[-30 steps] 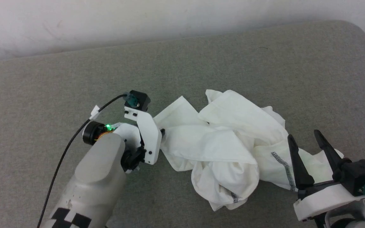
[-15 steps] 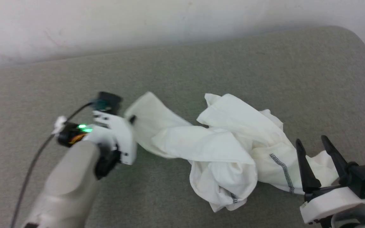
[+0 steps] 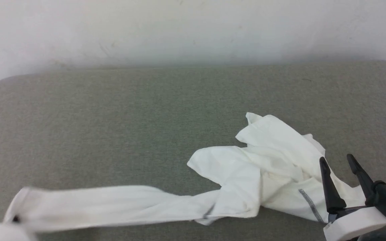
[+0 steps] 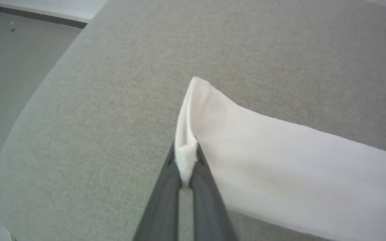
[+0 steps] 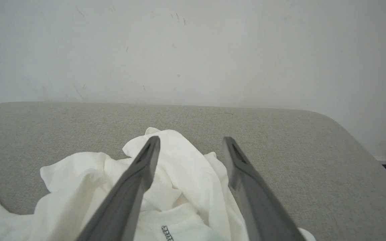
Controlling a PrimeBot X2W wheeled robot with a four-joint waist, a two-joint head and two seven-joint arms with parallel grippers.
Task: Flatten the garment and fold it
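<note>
1 garment point(image 3: 266, 167) (sleeve point(image 3: 95, 202) in left gripper point(image 4: 185, 157))

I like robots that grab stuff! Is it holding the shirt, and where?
The left pincer is shut on the white long-sleeved top, pinching the end of its stretched-out sleeve. The right pincer is open and holds nothing.

The far and left parts of the table point(image 3: 112, 110) are left bare. The near right is taken up by the crumpled garment point(image 3: 273, 167), its sleeve point(image 3: 112, 204) stretched leftward along the near edge.
</note>
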